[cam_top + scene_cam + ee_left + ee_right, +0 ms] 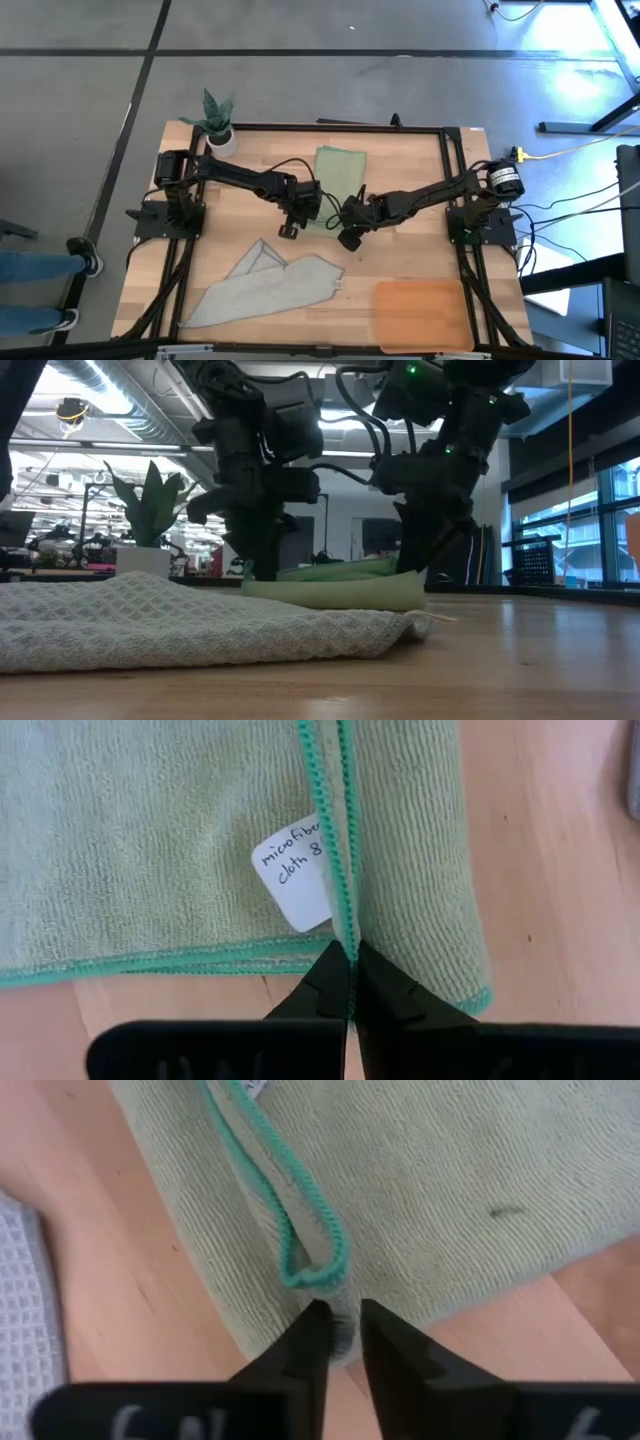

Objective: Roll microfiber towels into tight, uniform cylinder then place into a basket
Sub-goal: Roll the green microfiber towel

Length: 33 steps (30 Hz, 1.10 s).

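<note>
Centrally, green towel (338, 172) lies folded mid-table; left gripper (350, 982) clenched on its stitched edge, right gripper (338, 1342) pinching its corner fold. Grey towel (270, 285) nearer front; basket (424, 315) front right.

We see a small green potted plant (217, 122) in a white pot at the far left corner of the pale wooden tabletop (410, 160). A black frame (340, 127) runs along the table's far edge. Past the right side, a yellow cable (570, 152) crosses the grey floor (300, 90). At the left edge, we make out a person's shoe (88, 262).
</note>
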{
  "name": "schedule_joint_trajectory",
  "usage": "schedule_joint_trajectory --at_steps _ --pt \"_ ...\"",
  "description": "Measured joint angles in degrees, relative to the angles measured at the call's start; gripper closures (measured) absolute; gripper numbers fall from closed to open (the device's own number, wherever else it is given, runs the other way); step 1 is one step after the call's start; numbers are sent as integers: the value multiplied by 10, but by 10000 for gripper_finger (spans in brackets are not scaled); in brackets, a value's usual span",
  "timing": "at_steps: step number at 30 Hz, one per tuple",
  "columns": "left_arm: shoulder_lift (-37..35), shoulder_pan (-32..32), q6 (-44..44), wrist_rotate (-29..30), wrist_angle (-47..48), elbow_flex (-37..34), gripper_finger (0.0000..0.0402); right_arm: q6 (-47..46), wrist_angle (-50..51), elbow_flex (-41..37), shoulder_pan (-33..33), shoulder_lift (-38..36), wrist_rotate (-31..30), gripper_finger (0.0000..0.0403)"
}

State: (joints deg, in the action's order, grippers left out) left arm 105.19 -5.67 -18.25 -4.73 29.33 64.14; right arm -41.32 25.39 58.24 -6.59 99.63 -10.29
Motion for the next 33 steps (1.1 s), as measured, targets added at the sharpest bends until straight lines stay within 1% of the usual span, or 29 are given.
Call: schedule_joint_trajectory --at_steps 6,9,12,15,20,22,29,33 --pt "0 0 -3 0 -14 0 399 -2 3 0 0 0 -3 262" --pt "0 0 -3 0 -23 0 383 -8 0 0 1 0 -2 232" --pt "0 0 0 1 -31 0 360 -34 0 0 3 0 -2 217" --pt "0 0 1 14 -32 0 338 -49 1 0 4 0 -2 214" --pt "-6 0 53 97 -20 0 323 -57 21 1 4 0 -2 224" --pt "-12 -1 70 114 -9 1 324 -66 25 2 6 0 -3 231" --pt "-69 -3 101 113 47 1 324 -62 29 2 12 0 -2 245" --pt "-112 -3 137 110 74 2 325 -63 29 2 21 0 24 246"
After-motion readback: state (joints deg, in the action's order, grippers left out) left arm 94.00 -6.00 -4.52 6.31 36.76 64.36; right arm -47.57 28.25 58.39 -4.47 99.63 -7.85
